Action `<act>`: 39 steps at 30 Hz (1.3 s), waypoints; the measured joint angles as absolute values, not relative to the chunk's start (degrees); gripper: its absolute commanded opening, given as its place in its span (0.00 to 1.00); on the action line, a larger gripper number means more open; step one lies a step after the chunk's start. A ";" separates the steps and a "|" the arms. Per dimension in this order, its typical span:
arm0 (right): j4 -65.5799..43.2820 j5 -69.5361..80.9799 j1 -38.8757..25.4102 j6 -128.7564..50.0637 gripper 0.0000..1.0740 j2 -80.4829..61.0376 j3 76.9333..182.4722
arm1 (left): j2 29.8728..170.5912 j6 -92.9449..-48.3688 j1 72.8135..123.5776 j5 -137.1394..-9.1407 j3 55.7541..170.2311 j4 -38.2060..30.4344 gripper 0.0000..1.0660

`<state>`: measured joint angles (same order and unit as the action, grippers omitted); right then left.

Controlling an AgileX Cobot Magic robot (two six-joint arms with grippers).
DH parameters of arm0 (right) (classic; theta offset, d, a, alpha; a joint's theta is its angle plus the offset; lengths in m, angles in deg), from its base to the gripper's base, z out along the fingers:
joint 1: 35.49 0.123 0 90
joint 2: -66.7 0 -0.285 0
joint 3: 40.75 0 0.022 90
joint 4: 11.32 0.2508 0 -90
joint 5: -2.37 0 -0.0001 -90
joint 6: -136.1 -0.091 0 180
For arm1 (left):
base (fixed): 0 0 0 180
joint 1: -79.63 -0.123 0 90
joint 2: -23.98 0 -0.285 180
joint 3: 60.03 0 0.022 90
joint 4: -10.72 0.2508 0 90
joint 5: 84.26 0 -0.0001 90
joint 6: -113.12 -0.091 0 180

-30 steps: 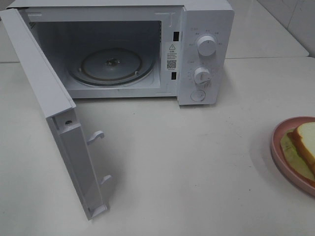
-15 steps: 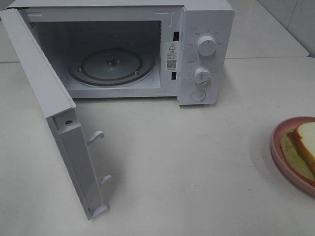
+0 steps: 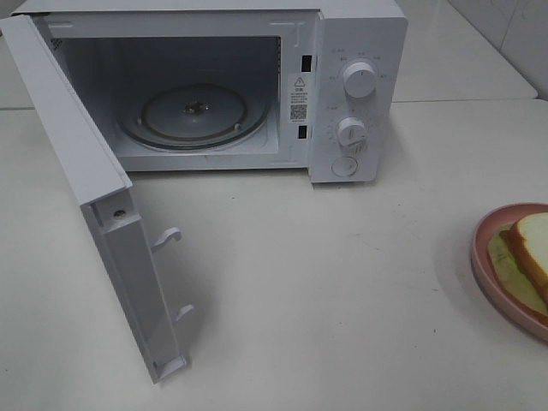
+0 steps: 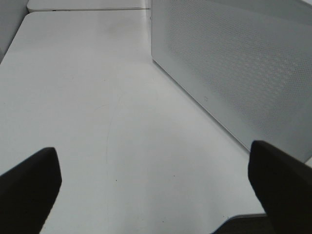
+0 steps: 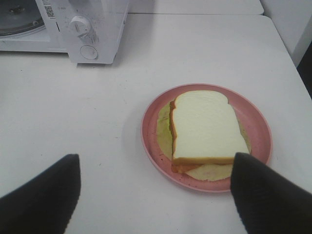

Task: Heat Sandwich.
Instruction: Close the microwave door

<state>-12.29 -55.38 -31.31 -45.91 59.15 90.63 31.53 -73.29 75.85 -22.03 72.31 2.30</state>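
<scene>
Toward twelve o'clock on the white table (image 3: 342, 282), a white microwave (image 3: 355, 51) is seen from the high camera with its door (image 3: 94, 197) swung wide open toward eight o'clock. A round glass turntable (image 3: 193, 116) is visible inside the empty cavity, and two knobs (image 3: 360, 80) are set on the panel at the microwave's right. At three o'clock, by the table's right edge, the sandwich (image 3: 533, 250) is found lying flat on a pink plate (image 3: 484, 257), partly cut off by the frame. From the right wrist camera, the sandwich (image 5: 207, 127) is shown with a white bread slice on top and a pale leafy layer beneath, well apart from the microwave. The right gripper (image 5: 156, 195) is held above the table near the plate, fingers (image 5: 265, 195) spread wide, nothing grasped. The left gripper (image 4: 156, 180) is likewise spread wide and empty, beside the door's perforated panel (image 4: 234, 63).
</scene>
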 measured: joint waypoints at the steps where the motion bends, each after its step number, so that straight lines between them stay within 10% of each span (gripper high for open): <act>1: -12.29 -55.38 -31.31 -45.91 0.71 59.15 90.63 | 31.53 -73.29 75.85 -22.03 72.31 2.30 0.91; 39: -12.29 -55.38 -31.31 -45.85 0.71 59.15 90.63 | 42.19 -73.81 75.85 -28.22 74.78 1.21 0.84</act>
<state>-12.29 -55.38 -31.31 -45.85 59.15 90.63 42.19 -73.81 75.85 -28.22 74.78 1.21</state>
